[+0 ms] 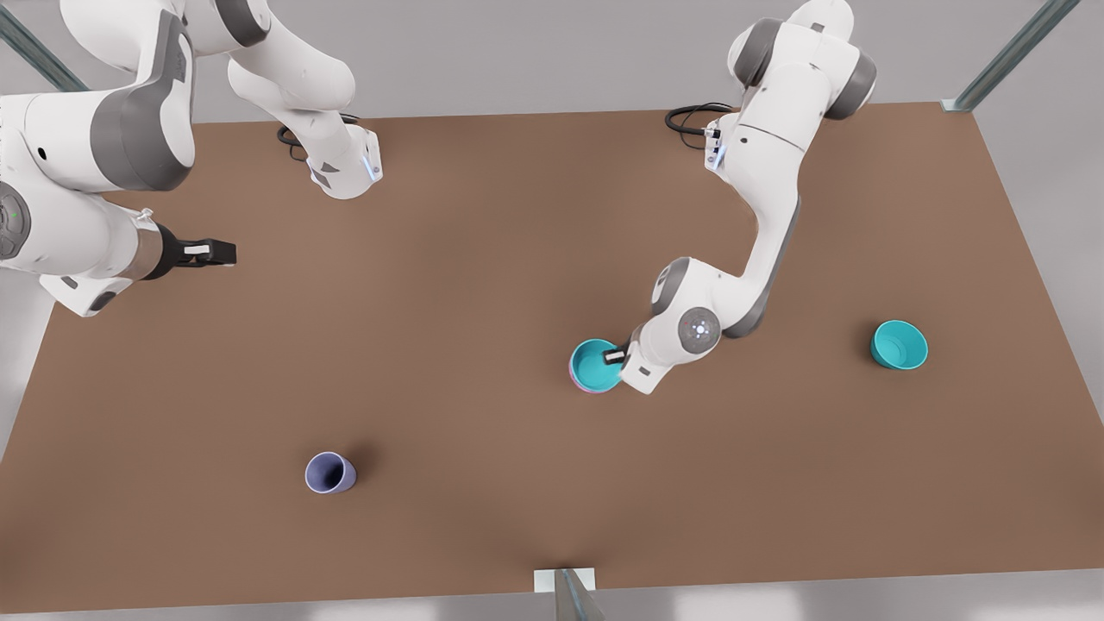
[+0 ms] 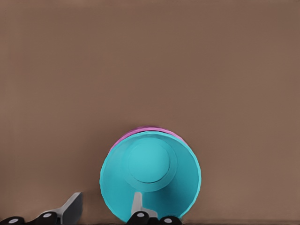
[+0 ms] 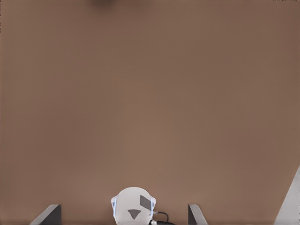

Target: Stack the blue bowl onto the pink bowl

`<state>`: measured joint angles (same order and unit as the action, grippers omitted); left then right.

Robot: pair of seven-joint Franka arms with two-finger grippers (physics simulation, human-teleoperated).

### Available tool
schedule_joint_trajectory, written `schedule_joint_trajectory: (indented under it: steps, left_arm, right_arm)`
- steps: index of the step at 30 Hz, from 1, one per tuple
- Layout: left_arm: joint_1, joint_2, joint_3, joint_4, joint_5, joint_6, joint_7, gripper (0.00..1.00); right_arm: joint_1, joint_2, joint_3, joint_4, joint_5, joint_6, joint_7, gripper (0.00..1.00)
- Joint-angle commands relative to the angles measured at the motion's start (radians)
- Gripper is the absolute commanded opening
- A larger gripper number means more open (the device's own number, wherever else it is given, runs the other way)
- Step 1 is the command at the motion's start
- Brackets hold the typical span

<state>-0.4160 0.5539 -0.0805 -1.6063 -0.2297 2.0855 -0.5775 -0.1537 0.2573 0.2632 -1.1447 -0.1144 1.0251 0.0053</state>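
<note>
Release step: blue bowl [image 1: 593, 366] nested in pink bowl [image 1: 583, 385], mid-table.

I see the left gripper [image 1: 614, 355] spread, fingers straddling the blue rim; I judge a straight lift clear is next. The right gripper [image 1: 207, 253], spread, waits well apart.

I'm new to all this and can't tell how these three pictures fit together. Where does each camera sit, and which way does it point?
Front view: high above the brown table, looking down on both arms, the lavender cup and the turquoise cup.
Left wrist view: on the left arm, looking down past its fingers at the blue bowl, nested in the pink bowl.
Right wrist view: on the waiting right arm, facing bare table and its own arm base, fingers apart.
Shared: the front view shows the left gripper at that same blue bowl.
</note>
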Motion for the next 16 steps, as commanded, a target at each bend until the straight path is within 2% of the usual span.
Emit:
schedule_joint_trajectory:
  steps: [1, 2, 3, 6, 7, 8, 9, 16]
  left_arm:
    - [0.005, -0.117, 0.070, 0.014, 0.196, -0.419, 0.048, 1.00]
    - [0.005, -0.161, 0.125, 0.139, 0.233, -0.635, 0.146, 1.00]
    - [0.008, -0.150, 0.131, 0.313, 0.302, -0.818, 0.235, 1.00]
    - [0.013, -0.166, 0.222, 0.499, 0.300, -0.972, 0.426, 1.00]
    - [0.028, -0.193, 0.236, 0.505, 0.294, -1.001, 0.462, 1.00]
    - [0.124, -0.322, 0.151, 0.327, 0.293, -0.842, 0.464, 1.00]
    - [0.158, -0.368, 0.117, 0.252, 0.291, -0.737, 0.461, 1.00]
    - [0.160, -0.397, 0.116, 0.255, 0.239, -0.739, 0.452, 1.00]
  right_arm:
    - [0.005, -0.001, 0.001, 0.000, -0.001, 0.000, -0.007, 1.00]
    - [0.005, -0.001, 0.001, 0.000, -0.001, 0.001, -0.007, 1.00]
    - [0.006, -0.001, 0.001, 0.000, -0.001, 0.001, -0.007, 1.00]
    - [0.006, -0.001, 0.001, 0.000, -0.001, 0.001, -0.007, 1.00]
    - [0.006, -0.001, 0.001, 0.000, -0.001, 0.001, -0.007, 1.00]
    - [0.006, -0.001, 0.001, 0.000, -0.001, 0.001, -0.007, 1.00]
    - [0.006, -0.001, 0.001, 0.002, -0.001, 0.001, -0.007, 1.00]
    - [0.006, -0.003, -0.001, 0.000, -0.007, 0.003, -0.007, 1.00]
